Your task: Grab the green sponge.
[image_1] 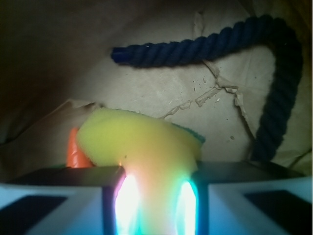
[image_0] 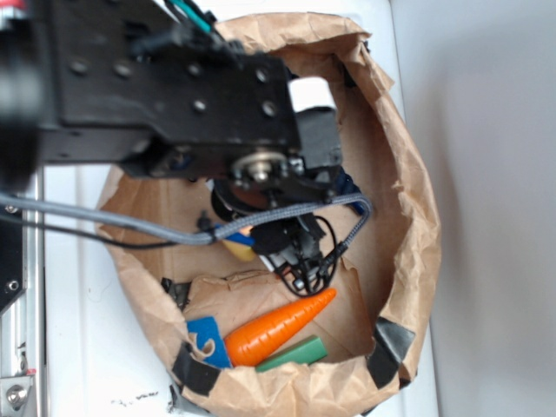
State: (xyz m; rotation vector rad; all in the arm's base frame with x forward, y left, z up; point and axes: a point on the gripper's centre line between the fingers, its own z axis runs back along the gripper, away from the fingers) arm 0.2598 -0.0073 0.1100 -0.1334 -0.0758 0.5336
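The green sponge (image_1: 142, 142) is a pale yellow foam slab with a thin teal edge. It fills the middle of the wrist view and narrows where it is pinched between my two fingers. My gripper (image_1: 155, 200) is shut on it, and the foam is squeezed in at the pads. In the exterior view only a small yellow corner of the sponge (image_0: 239, 249) shows under the arm, next to the gripper (image_0: 291, 261), which reaches down into the brown paper bag (image_0: 408, 217).
An orange carrot (image_0: 278, 326) lies in the bag near its front rim, with a green rectangular block (image_0: 294, 354) and a blue piece (image_0: 207, 340) beside it. A dark blue rope (image_1: 220, 49) curves across the bag floor behind the sponge. The carrot tip (image_1: 76, 152) shows left of the sponge.
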